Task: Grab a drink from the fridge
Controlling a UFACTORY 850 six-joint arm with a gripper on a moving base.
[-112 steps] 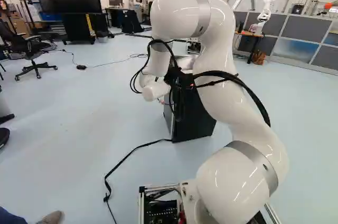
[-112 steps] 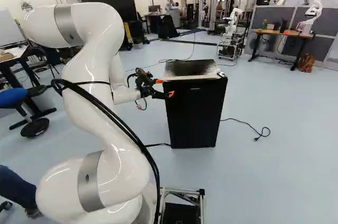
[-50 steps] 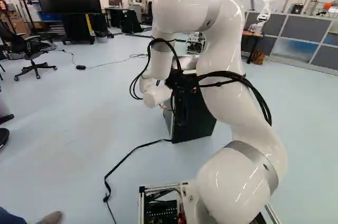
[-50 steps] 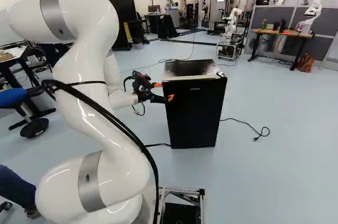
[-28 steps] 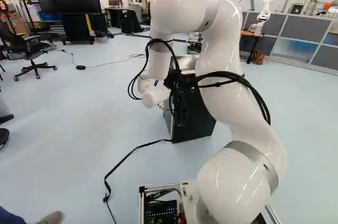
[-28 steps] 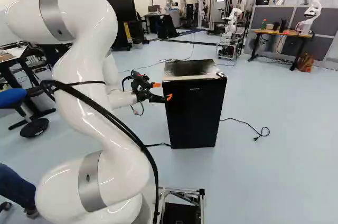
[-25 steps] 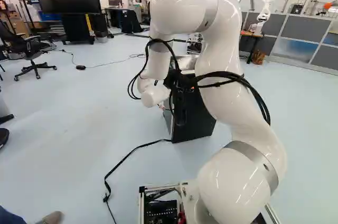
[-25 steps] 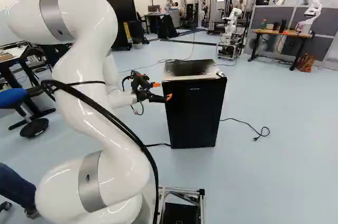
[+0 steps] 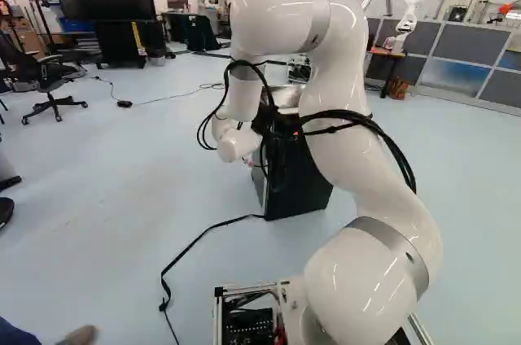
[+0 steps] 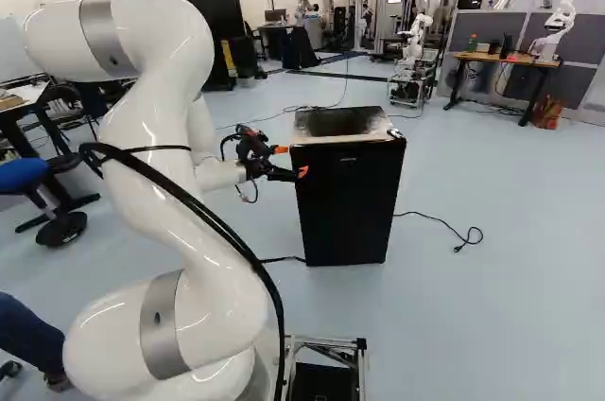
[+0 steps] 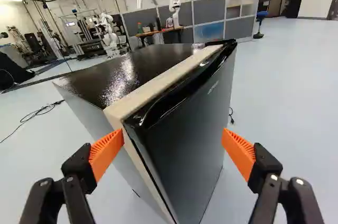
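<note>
In the right base view my gripper [image 10: 291, 161] is at the upper left edge of the black fridge [image 10: 350, 202], whose door is shut. The wrist view shows the gripper [image 11: 172, 147] with its orange-padded fingers wide apart and nothing gripped. Ahead of it stands the fridge door [image 11: 187, 129], seen at an angle, with a glossy black strip along its upper edge. One finger overlaps the door-side corner, the other the far part of the door front; contact cannot be told. No drink shows; the fridge's inside is hidden.
A cable [image 10: 444, 227] lies on the floor beside the fridge, and a black strap [image 9: 203, 235] runs to it from the base. A chair [image 9: 53, 89] stands at the left. Another robot [image 10: 413, 46] and a desk [image 10: 501, 62] are farther back.
The arm's elbow has risen, then sunk back slightly, while the gripper has shifted only a little and stayed by the fridge's upper corner. The base and fridge have not moved.
</note>
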